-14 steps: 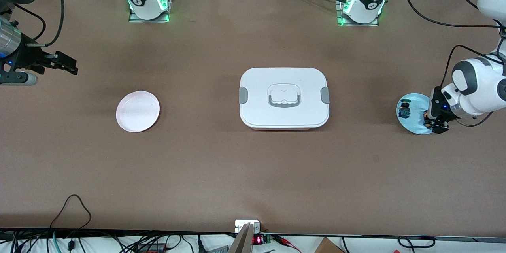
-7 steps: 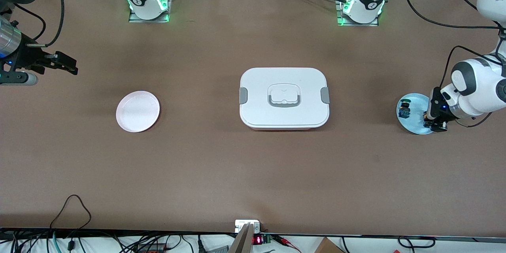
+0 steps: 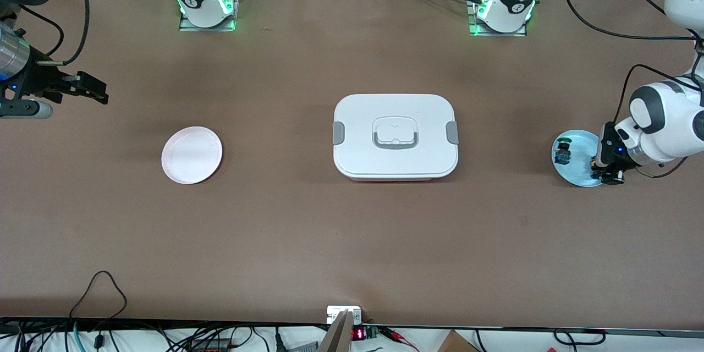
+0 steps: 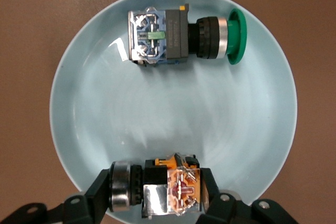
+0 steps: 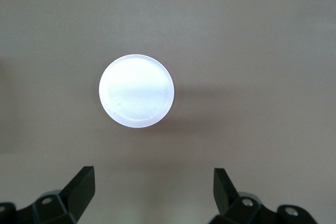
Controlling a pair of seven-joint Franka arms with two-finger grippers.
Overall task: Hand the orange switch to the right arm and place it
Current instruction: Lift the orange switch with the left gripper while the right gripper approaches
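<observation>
The orange switch (image 4: 167,190) lies on its side at the rim of the light blue plate (image 4: 173,119), with its orange-tan end and silver collar showing. My left gripper (image 4: 157,195) is shut on it, one finger at each end. In the front view the left gripper (image 3: 605,171) is low over the blue plate (image 3: 575,175) at the left arm's end of the table, and a bit of the switch (image 3: 594,164) shows. My right gripper (image 3: 102,92) is open and empty, waiting in the air at the right arm's end; it (image 5: 152,177) looks down on the pale pink plate (image 5: 136,91).
A black switch with a green cap (image 4: 176,34) lies on the same blue plate, apart from the orange one; it also shows in the front view (image 3: 562,153). A white lidded box (image 3: 395,136) stands mid-table. The pink plate (image 3: 192,154) lies toward the right arm's end.
My left gripper has shifted very slightly over the blue plate with its fingers around the orange switch. The right arm has not moved.
</observation>
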